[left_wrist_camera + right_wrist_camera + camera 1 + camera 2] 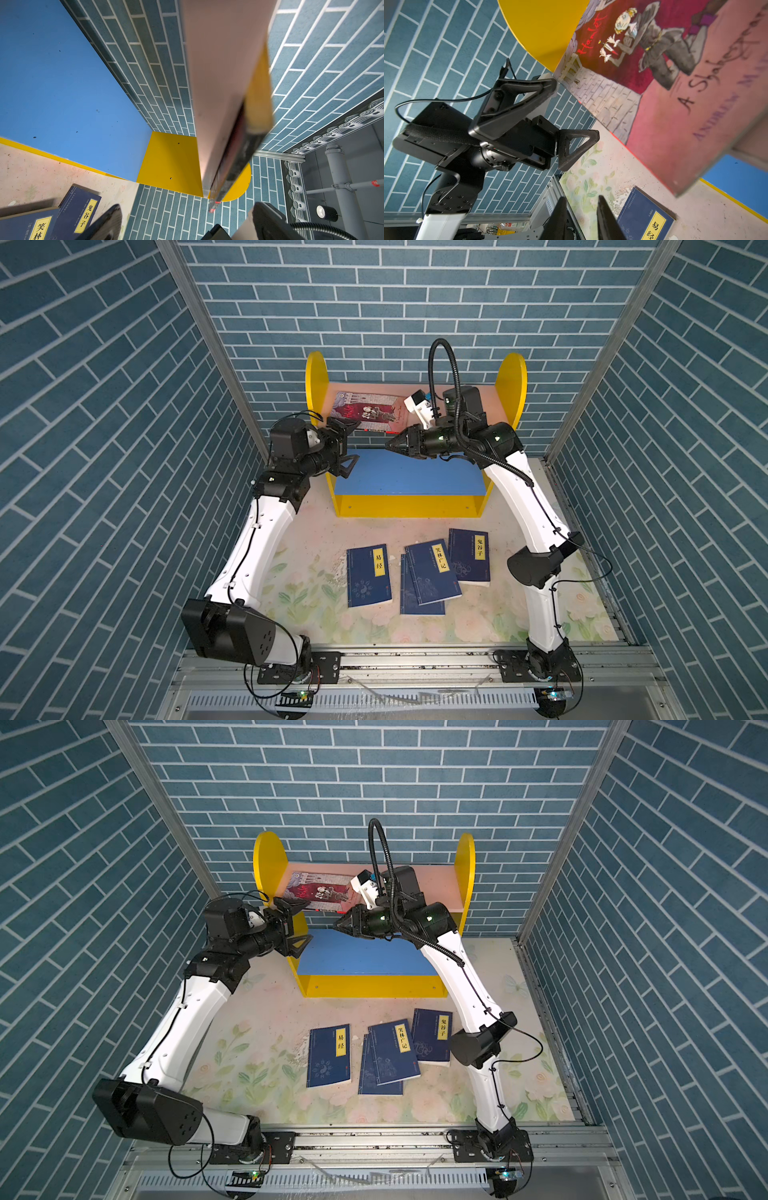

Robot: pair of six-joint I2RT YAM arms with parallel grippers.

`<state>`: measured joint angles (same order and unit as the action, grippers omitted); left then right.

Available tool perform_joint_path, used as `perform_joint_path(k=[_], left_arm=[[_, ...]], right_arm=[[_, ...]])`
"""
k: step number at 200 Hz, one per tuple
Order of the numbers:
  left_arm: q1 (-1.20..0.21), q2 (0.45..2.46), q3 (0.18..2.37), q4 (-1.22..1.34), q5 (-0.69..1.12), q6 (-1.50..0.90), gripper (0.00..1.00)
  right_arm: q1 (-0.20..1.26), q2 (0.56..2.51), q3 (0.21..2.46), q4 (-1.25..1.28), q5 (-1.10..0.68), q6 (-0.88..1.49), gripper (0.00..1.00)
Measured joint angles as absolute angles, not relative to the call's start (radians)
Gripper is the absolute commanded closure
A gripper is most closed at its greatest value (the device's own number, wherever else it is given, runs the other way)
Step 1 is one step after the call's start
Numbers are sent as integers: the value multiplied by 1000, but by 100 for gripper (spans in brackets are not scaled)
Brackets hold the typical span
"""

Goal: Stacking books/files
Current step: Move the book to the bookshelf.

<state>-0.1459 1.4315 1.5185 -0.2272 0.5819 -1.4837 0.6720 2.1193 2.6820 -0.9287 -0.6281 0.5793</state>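
Red book point(365, 410) near L tool point(357, 440), wide; R tool point(390, 445) narrow; both empty

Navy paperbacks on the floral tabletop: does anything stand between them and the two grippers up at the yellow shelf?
Nothing visible lies on the floral tabletop between them and the left gripper or right gripper. One tilted navy paperback does cover most of a second navy paperback.

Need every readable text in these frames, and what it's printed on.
"易经": yellow strip, left navy book.
"笑林广记": yellow strip, middle navy book.
"鬼谷子": yellow strip, right navy book.
"Hamlet": red script, illustrated book.
"A Shakes...": same cover, the rest is blurred.
"Andrew M...": same cover, cut off by the frame edge.
Unreadable: the small print on the navy covers. The title of the bottom navy book is covered.
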Motion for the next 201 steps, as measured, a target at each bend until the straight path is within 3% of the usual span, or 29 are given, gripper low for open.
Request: perform_joint_path(k=[201], left_arm=[[-13, 1357, 1584, -323, 649, -1491, 0]], right_arm=[[620, 2176, 2720, -835, -571, 596, 77]])
